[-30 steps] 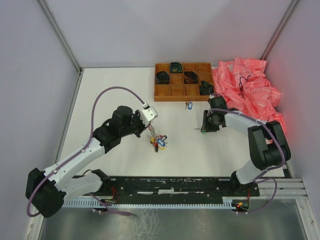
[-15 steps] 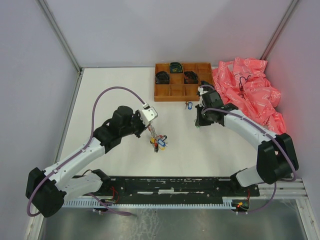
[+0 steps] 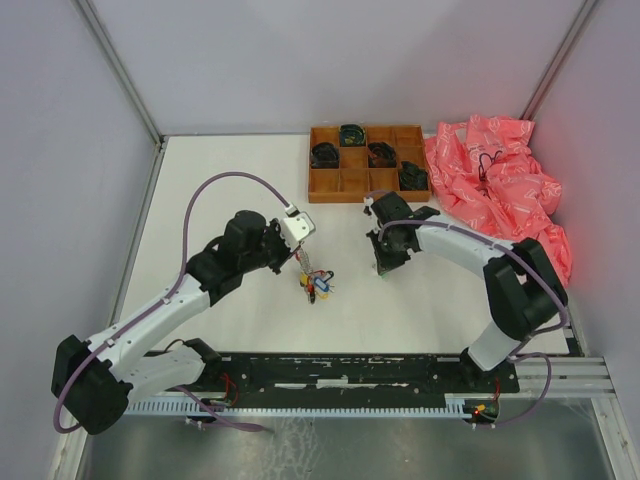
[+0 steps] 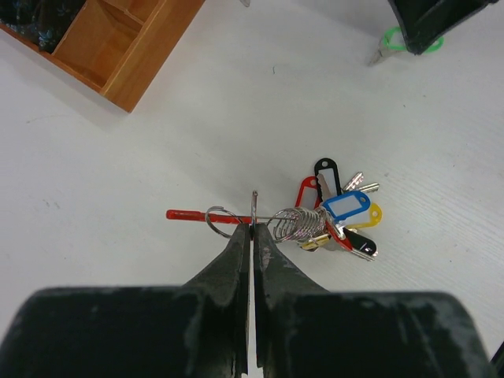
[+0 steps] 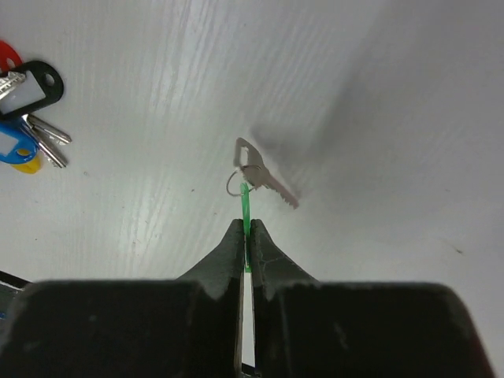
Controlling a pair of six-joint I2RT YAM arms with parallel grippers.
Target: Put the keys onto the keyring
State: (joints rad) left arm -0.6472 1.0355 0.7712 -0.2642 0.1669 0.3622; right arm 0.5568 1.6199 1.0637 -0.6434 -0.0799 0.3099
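Note:
The keyring (image 4: 254, 206) is a thin wire ring seen edge-on, and my left gripper (image 4: 253, 230) is shut on it. A red strap (image 4: 187, 214) sticks out to its left. A bunch of keys with black, red, blue and yellow tags (image 4: 342, 211) lies to its right on the table. In the top view the bunch (image 3: 318, 285) lies just below the left gripper (image 3: 304, 262). My right gripper (image 5: 246, 227) is shut on a green tag (image 5: 246, 203), and a silvery key (image 5: 264, 179) hangs from the tag on a small ring. The right gripper (image 3: 383, 266) is a short way right of the bunch.
A brown wooden compartment tray (image 3: 340, 185) with dark coiled items stands at the back. Crumpled pink bags (image 3: 495, 185) lie at the back right. The tray's corner (image 4: 126, 59) shows in the left wrist view.
The right arm has swung left towards the keyring, with the green-tagged key at its jaws. The left arm and the keyring have not moved.

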